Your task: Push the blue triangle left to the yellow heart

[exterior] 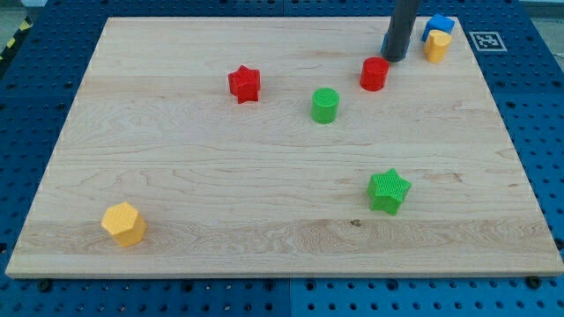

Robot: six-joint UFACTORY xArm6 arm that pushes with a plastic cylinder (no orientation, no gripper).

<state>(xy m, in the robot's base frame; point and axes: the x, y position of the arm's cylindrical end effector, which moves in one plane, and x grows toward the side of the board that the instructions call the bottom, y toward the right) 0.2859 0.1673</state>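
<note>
Up in the upper right of the frame, my tip rests on the desk, just above and to the right of the red cylinder, close to it or touching; I cannot tell which. The arm has no jaws, so nothing is gripped; the bare rod can only shove.

The yellow heart lies a short way to the right of my tip, near the desk's upper right corner. A blue block sits right above it, seemingly touching. Its shape is a cube, so it is not the blue triangle. Another blue piece shows just behind the rod, on its left side. It is likely the triangle, partly hidden behind the rod.

I judge the tip stands here because the goal spot, the bare strip left of the heart, is right beside it.

Room is tight. The desk's top edge is near above, the right edge lies not far beyond the heart, and the red cylinder crowds the lower left. A hard push rightward could knock the heart toward the corner.

The green cylinder, red star, green star and yellow block at lower left lie apart from this corner, with open wood between them.
</note>
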